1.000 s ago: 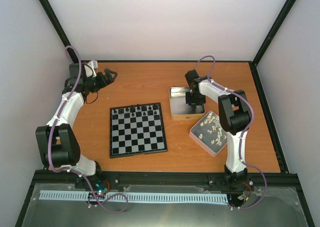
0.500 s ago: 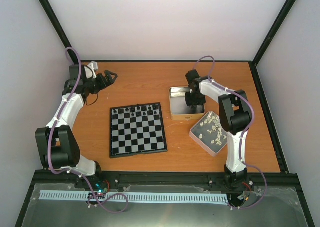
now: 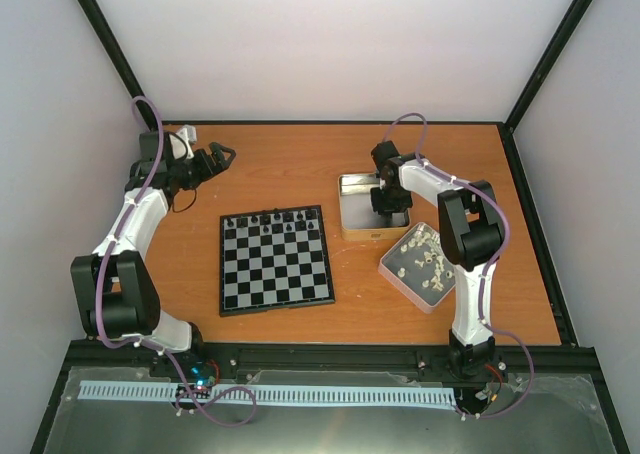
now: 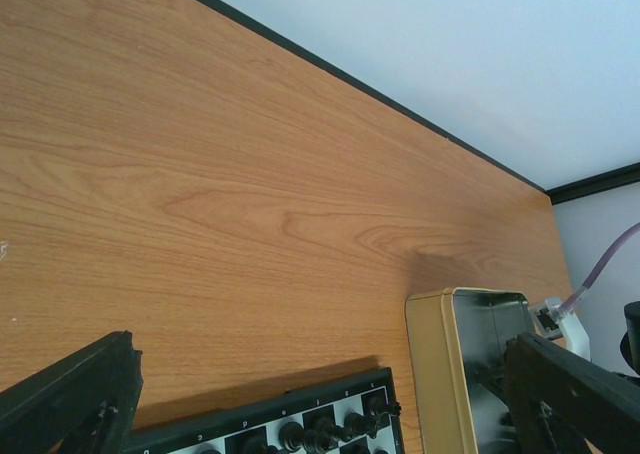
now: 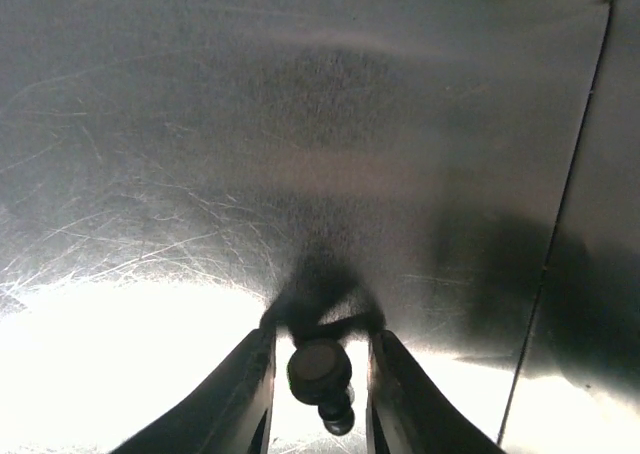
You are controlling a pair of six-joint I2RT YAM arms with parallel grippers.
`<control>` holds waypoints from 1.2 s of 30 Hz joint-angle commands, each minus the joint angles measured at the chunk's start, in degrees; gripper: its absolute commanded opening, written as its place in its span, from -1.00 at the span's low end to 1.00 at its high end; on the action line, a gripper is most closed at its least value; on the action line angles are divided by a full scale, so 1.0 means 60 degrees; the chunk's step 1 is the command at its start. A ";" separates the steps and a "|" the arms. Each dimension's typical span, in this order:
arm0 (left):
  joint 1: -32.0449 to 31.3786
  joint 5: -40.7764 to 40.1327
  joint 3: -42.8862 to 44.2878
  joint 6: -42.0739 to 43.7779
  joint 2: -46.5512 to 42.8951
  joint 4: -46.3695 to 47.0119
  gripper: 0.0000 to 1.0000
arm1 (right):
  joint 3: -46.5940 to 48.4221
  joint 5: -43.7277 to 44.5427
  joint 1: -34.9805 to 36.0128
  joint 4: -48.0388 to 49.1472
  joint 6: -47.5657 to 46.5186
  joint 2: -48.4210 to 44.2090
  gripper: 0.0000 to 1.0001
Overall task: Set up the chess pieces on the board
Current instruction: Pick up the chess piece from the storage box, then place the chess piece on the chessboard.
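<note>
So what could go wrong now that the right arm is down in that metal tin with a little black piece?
1. The black piece looks tilted between the right jaws in the tin, and it is unclear whether they grip it; it might slip on the lift.
2. The pieces already on the board stand close together along its far edge, so setting another beside them may topple one.

The bench point(image 4: 250, 204) is smooth wood-grain; the tin point(image 5: 300, 124) is scratched shiny metal; the chess piece point(image 5: 320, 372) is glossy dark plastic.
</note>
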 commanded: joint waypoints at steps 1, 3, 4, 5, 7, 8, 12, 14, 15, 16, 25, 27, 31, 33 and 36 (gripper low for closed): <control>-0.0068 0.0161 0.0080 0.0212 -0.0157 0.0171 0.99 | -0.0120 0.0272 -0.0020 -0.0299 0.0031 0.0247 -0.50; -0.0073 0.0140 0.0080 0.0226 -0.0187 0.0173 1.00 | -0.0050 0.0346 -0.0021 -0.0233 0.0119 0.0307 -0.58; -0.0064 0.0141 0.0080 0.0239 -0.0204 0.0162 0.99 | -0.0046 0.0346 -0.0021 -0.0193 0.0181 0.0320 -0.58; -0.0064 0.0123 0.0079 0.0248 -0.0219 0.0153 1.00 | -0.0032 0.0308 -0.0026 -0.0157 0.0258 0.0317 -0.60; -0.0076 0.0100 0.0042 0.0248 -0.0300 0.0147 0.99 | -0.0050 0.0125 -0.0021 -0.0016 0.0420 0.0264 -0.67; -0.0077 0.0061 0.0006 0.0242 -0.0359 0.0147 0.99 | -0.0070 0.0025 -0.0021 0.0050 0.0521 0.0228 -0.68; -0.0080 -0.0122 -0.0207 0.0210 -0.0707 0.0133 1.00 | -0.0049 -0.0350 -0.0022 0.0341 0.1063 0.0006 -0.72; -0.0091 -0.0146 -0.0349 0.0198 -0.0939 0.0119 0.99 | 0.0125 -0.0452 -0.0021 0.0443 0.1519 -0.0188 -0.73; -0.0091 -0.0109 -0.0422 0.0197 -0.1063 0.0109 0.99 | 0.0213 -0.0563 -0.0033 0.0474 0.1753 -0.0292 -0.73; -0.0104 -0.0027 -0.0519 0.0196 -0.1209 0.0119 0.99 | 0.0378 -0.0738 -0.0046 0.0518 0.2029 -0.0415 -0.73; -0.1431 0.0292 -0.2114 -0.0659 -0.2574 0.1583 0.99 | 0.0247 -0.4031 -0.0050 0.1821 0.6172 -0.1562 -0.70; -0.2070 0.0022 -0.2665 -0.0897 -0.2965 0.2150 0.99 | -0.0239 -0.4416 -0.0048 0.2263 0.7106 -0.1910 -0.70; -0.3599 -0.0734 -0.3722 -0.1046 -0.3723 0.3058 0.99 | -0.1302 -0.5086 0.0109 0.3439 0.8737 -0.2656 -0.71; -0.4307 -0.1167 -0.4368 -0.1267 -0.4034 0.3568 0.97 | -0.1906 -0.5310 0.0330 0.4249 0.9455 -0.3099 -0.71; -0.5397 -0.1789 -0.5358 -0.1483 -0.4548 0.4671 0.94 | -0.2719 -0.5528 0.0805 0.5426 1.0168 -0.3668 -0.70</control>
